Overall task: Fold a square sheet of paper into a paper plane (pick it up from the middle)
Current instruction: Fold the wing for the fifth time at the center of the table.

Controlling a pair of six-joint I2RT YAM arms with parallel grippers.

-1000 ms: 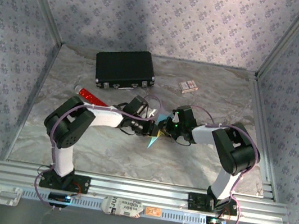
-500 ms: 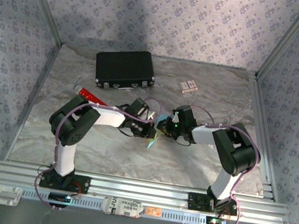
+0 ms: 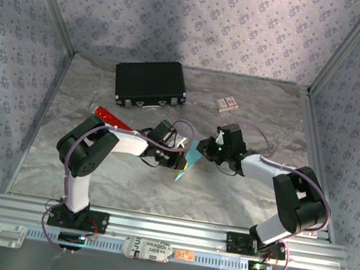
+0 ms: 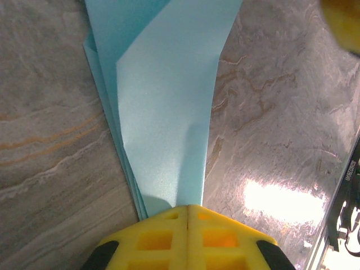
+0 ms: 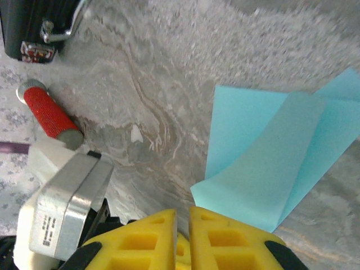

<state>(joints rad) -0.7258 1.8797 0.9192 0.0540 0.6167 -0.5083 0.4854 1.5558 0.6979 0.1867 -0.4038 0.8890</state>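
Left gripper (image 4: 188, 209) is clamped tight on the narrow end of the paper plane (image 4: 169, 112), and its stacked light-blue layers fan out over the marble tabletop (image 4: 50, 140) mid-workspace, between the two wrists. Trouble spot: the layers look loose along the left edge, so any tug could slide them apart and spoil the creases. Over to the right gripper (image 5: 181, 216): fingers almost together, nothing between them, just beside the paper's near corner. Press off-line and the fold skews; drag, and thin paper buckles or tears at the pinch.
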